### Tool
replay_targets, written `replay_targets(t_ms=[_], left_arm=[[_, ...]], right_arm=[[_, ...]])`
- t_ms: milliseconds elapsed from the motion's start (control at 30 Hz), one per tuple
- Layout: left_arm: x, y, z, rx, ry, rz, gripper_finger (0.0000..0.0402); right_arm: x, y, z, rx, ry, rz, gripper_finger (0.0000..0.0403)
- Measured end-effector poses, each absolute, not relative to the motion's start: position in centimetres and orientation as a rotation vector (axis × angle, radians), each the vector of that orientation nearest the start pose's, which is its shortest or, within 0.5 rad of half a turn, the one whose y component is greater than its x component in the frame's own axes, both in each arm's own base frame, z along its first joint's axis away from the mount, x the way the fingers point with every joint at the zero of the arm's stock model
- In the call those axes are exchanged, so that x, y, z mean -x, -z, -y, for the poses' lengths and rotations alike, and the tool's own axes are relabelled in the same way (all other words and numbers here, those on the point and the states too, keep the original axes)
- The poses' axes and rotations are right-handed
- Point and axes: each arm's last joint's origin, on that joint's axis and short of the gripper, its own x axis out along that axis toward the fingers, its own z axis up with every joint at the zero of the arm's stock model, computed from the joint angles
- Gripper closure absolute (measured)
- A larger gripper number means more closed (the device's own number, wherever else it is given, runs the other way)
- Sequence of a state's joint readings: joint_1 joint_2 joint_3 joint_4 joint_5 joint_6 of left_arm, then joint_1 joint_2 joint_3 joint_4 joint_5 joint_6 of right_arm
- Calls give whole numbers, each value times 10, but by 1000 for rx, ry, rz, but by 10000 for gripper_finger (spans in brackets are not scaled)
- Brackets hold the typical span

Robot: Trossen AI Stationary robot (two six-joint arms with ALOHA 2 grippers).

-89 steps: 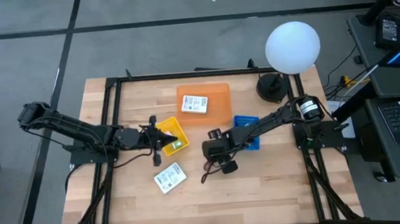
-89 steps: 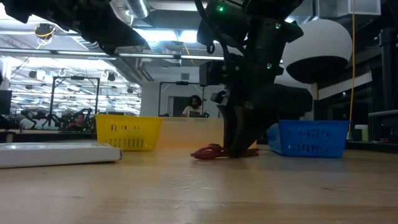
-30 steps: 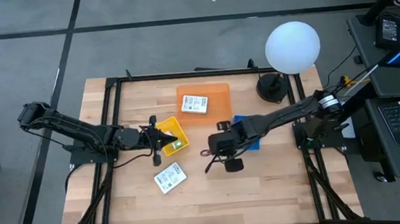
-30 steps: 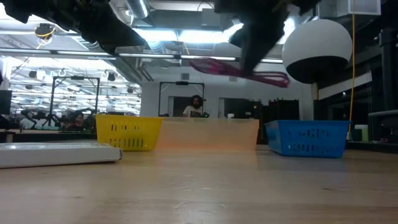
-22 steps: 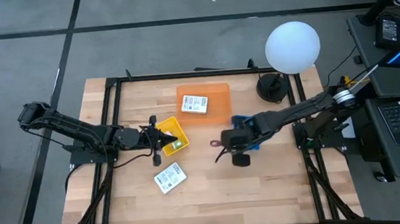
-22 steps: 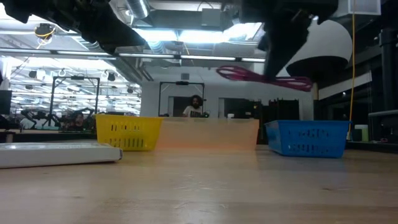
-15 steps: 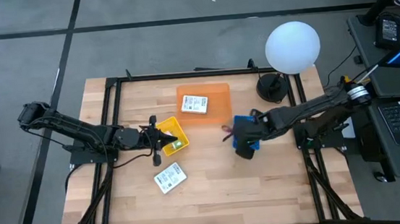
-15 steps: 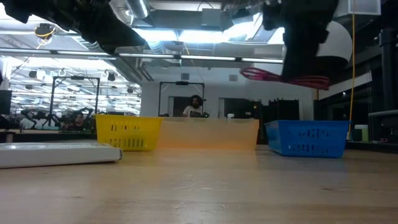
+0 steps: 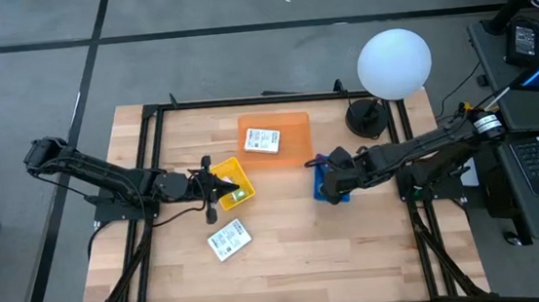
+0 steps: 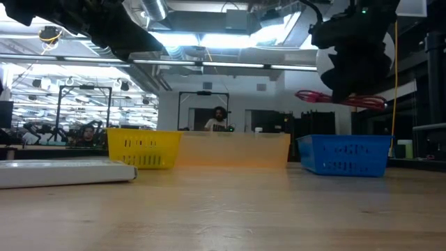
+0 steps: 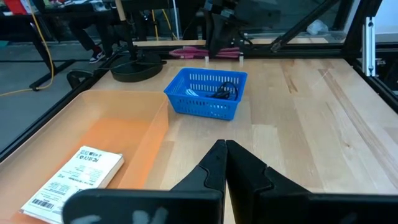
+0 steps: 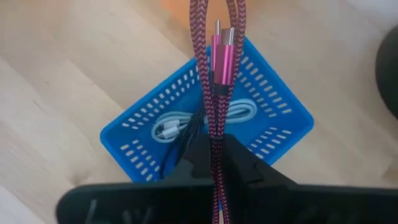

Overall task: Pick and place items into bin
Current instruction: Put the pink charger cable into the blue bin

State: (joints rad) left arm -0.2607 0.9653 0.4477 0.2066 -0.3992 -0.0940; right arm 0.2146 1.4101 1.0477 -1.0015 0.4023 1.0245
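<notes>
Now the right tool (image 12: 214,152), clenched on the dark red cord (image 12: 214,68), hangs over the blue basket (image 12: 280,118); next, I judge, it lowers and releases. Left tool (image 11: 225,163) waits clenched above the tabletop (image 9: 357,251).

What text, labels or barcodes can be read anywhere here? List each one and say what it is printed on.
No text can be read out for certain.
White packet in the orange tray: printed lines and a barcode, too small to read.
White packet on the table: a label, too small to read.
Blue basket, yellow basket, red cord held in the right end effector: no lettering visible.
</notes>
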Motion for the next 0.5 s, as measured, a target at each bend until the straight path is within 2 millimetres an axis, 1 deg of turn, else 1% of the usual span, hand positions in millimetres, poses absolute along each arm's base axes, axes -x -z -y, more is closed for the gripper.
replay_targets(t_ms=[133,267,400,500], left_arm=[[-198,-223,41,-8,-153,-287,398],[-198,-223,41,-11,-153,-288,398],[-198,-223,41,-11,-153,-288,398],[-198,-223,41,-11,-153,-287,398]], right_arm=[[-244,-241,-41,-493,806,-1039,403],[-245,-240,-40,-503,857,-983,403],[-247,-229,-40,-544,871,-931,403],[-244,-219,-40,-593,881,-946,403]])
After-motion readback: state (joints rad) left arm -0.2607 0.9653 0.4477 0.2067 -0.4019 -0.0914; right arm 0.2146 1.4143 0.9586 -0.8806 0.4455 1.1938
